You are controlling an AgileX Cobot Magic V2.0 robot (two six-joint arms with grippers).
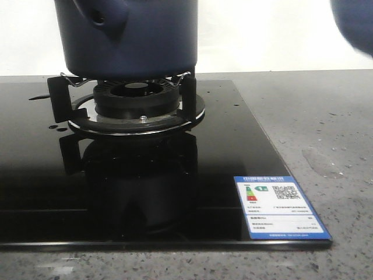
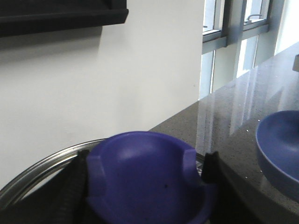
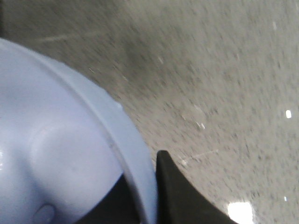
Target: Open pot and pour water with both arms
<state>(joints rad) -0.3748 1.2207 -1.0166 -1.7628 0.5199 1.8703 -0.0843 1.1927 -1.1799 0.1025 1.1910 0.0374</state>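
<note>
On the burner [image 1: 140, 102] of the black glass cooktop [image 1: 175, 192] in the front view, the pot [image 1: 131, 35] sits on the metal supports, stub handle toward my left. Through my left wrist camera, my left gripper [image 2: 145, 179] clamps a purple-blue knob [image 2: 147, 177] above a steel rim [image 2: 42, 163], with a blue bowl [image 2: 280, 149] held above the grey counter [image 2: 233, 116] nearby. Through my right wrist camera, one dark finger [image 3: 180, 191] presses a pale blue rim [image 3: 117, 135]; I cannot tell how wide my right gripper stands.

Window [image 2: 224, 28] daylight glares on the counter [image 2: 243, 102], the glossy hob [image 1: 145, 186] mirrors its burner, right wrist view motion-blurred
</note>
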